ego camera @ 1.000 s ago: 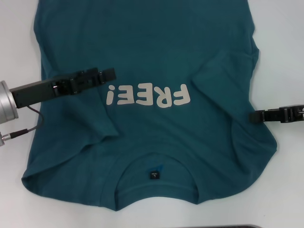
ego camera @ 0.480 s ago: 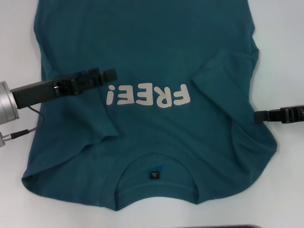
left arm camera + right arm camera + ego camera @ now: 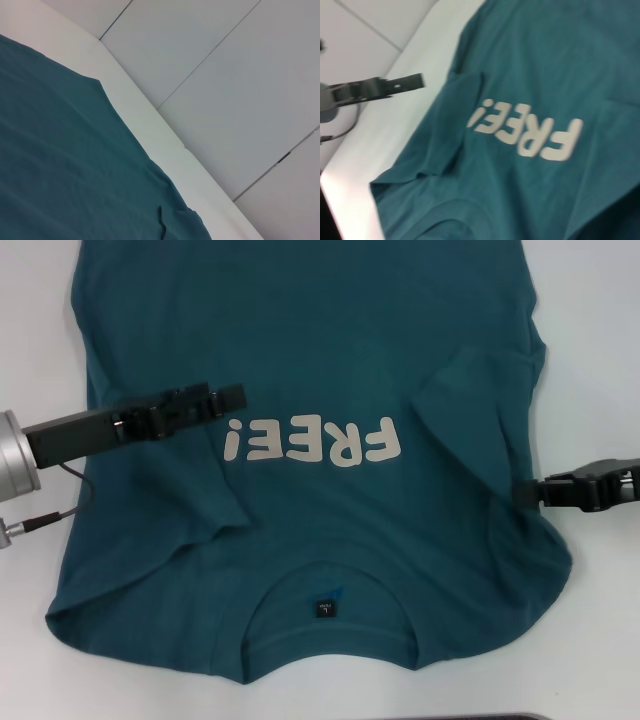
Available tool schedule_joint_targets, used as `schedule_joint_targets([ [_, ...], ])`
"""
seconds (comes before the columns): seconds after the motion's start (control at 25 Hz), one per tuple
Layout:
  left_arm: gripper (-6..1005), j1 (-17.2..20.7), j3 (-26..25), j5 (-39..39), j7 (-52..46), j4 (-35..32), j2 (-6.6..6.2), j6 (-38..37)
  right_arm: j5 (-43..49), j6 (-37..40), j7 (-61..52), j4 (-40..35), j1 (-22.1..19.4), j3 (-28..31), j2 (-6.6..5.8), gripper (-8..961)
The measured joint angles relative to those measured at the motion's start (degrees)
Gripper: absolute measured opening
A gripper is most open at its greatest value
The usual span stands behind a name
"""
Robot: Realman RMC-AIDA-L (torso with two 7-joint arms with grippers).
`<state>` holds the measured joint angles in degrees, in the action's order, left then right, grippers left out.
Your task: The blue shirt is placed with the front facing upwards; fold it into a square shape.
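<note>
Item: large dark teal-blue cotton T-shirt point(image 3: 320, 370), lying front up on a plain white table point(image 3: 600, 340). White block lettering "FREE!" point(image 3: 312, 442) runs across the chest and reads inverted in the head view. The collar lies at the near edge, toward the robot, with a small black neck tag point(image 3: 324, 608) inside the neckline. The hem end runs out of the head view at the far side. Both sleeves are folded inward over the body: one forms a flap on the robot's left below the lettering, the other a raised crease on the robot's right beside the "F". The cloth shows soft wrinkles around both folds.

Left gripper point(image 3: 232, 397): black, on a black arm link with a silver wrist, reaching in from the robot's left over the shirt. Its tip sits just beside the "!" of the lettering. Whether its fingers are apart or together cannot be told. Whether it touches the cloth cannot be told either. In the right wrist view it shows as a dark bar point(image 3: 407, 81) over the table beside the shirt.

Right gripper point(image 3: 528, 492): black, reaching in from the robot's right, its tip at the shirt's right edge below the folded sleeve. Its finger state cannot be told.

The left wrist view shows plain teal fabric point(image 3: 65, 170) against the white table edge point(image 3: 145, 120).
</note>
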<state>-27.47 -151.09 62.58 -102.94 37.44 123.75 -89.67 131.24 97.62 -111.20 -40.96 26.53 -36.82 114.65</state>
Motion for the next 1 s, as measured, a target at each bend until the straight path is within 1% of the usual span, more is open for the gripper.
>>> schedule_joint_targets([
  [0.16,903,-0.18,0.00,0.00,-0.03,0.00,0.00,-0.05,0.30,1.50,-0.09,-0.75,1.67,-0.65,0.63,17],
  [0.4,903,-0.31,0.00,0.00,0.05,0.00,0.00,-0.11,2.24,1.41,-1.90,0.04,3.96,-3.42,1.04,22],
  [0.6,904,-0.31,0.00,0.00,0.12,0.00,0.00,0.02,3.44,1.74,-2.21,0.41,5.03,-3.84,1.16,26],
  [0.84,904,-0.19,0.00,0.00,0.17,0.00,0.00,-0.15,3.95,1.76,-2.26,0.73,5.29,-3.15,1.13,231],
  [1.0,904,-0.02,0.01,0.00,0.19,0.00,0.00,-0.20,3.73,1.79,-2.70,0.70,4.95,-1.16,0.60,383],
])
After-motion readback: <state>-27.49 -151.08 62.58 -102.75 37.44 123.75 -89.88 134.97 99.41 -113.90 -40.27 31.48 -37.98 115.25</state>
